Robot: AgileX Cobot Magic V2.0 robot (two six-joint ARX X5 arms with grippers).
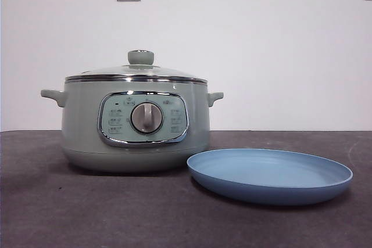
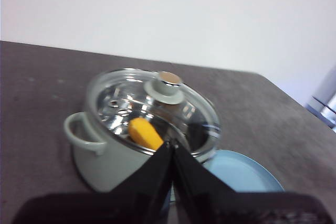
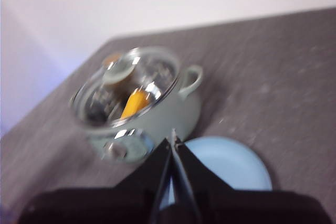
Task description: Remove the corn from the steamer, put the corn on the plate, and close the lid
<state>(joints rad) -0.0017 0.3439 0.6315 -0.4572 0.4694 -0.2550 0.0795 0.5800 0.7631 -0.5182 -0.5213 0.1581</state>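
Round sage-green steamer (image 1: 136, 129) under domed glass lid (image 1: 138, 71), tapered yellow corn (image 2: 145, 132) inside, shallow matte blue plate (image 1: 270, 176) beside it on dark grainy surface (image 1: 70, 207), left gripper (image 2: 172, 150) and right gripper (image 3: 172, 139) jaws pressed together, holding nothing.

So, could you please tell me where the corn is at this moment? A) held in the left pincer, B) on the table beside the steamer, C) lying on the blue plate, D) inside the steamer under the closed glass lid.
D: the left wrist view shows the corn through the glass lid seated on the steamer, while the plate holds nothing and both pincers are shut on nothing.
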